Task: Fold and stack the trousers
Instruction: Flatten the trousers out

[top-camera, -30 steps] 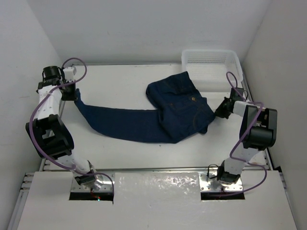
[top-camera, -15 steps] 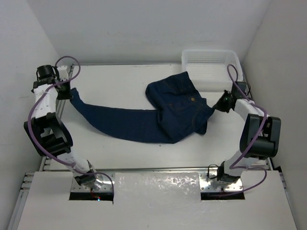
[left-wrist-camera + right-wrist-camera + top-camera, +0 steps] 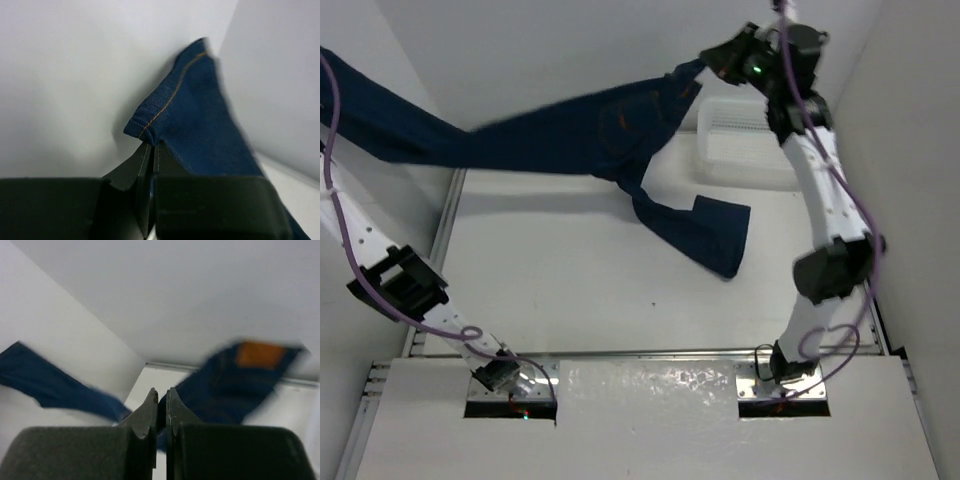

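We're looking out over the right gripper (image 3: pixel 160 394), its two dark jaws pressed together with a sliver of blue cloth pinched between them. Beyond, the trousers (image 3: pixel 220 385) hang blurred in the air, one leg trailing off left and a tan patch (image 3: pixel 260 354) at upper right, against white walls (image 3: pixel 150 290).

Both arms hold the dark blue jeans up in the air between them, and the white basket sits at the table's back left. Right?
Not quite: the top view shows the white basket at the back right of the table. The rest stands: the left tool and right tool each pinch the jeans, held in the air.
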Controlling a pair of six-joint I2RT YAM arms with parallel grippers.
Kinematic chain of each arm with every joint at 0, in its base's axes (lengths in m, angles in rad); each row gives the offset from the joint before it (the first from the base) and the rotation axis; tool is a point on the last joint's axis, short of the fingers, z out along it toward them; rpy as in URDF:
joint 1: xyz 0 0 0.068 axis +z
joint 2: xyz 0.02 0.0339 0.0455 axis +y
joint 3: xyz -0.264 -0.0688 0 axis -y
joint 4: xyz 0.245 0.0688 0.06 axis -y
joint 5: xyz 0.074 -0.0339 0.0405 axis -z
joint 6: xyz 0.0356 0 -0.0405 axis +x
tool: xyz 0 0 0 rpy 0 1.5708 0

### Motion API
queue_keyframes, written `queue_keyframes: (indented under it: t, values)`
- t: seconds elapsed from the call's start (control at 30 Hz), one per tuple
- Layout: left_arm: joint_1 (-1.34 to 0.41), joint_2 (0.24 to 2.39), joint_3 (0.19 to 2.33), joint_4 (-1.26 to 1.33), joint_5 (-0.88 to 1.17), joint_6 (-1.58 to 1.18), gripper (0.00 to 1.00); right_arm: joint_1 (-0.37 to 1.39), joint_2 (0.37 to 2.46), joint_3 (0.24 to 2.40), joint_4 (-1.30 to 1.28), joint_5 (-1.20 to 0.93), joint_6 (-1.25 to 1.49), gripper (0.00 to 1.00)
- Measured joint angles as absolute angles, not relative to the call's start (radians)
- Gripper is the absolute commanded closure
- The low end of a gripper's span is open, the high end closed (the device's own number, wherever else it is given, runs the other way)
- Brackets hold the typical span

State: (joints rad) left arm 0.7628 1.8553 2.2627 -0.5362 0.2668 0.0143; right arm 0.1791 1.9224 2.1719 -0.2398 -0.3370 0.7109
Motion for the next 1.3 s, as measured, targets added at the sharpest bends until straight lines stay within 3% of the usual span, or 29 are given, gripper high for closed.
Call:
queue_keyframes:
  t: [0.33, 0.57, 0.77, 1.1, 1.3]
  values:
    - [0.739, 1.633, 2.047, -0.416, 0.447, 0.004, 1.0, -0.07, 1.325, 1.325, -0.057, -0.272, 0.779, 1.0]
    - [0.74, 1.552, 1.688, -0.625, 0.466, 0.214, 1.0, -0.35, 1.044, 0.856, -0.322, -0.157, 0.768, 1.0]
    - [0.741, 1.508, 1.41, -0.827, 0.369, 0.395, 1.0, -0.399, 0.917, 0.739, -0.446, -0.054, 0.746, 1.0]
    - [0.74, 1.502, 1.481, -0.916, 0.321, 0.519, 1.0, -0.402, 0.957, 0.849, -0.532, 0.11, 0.685, 1.0]
    - [0.74, 1.475, 1.348, -0.943, 0.287, 0.598, 1.0, -0.408, 0.83, 0.642, -0.557, 0.323, 0.695, 1.0]
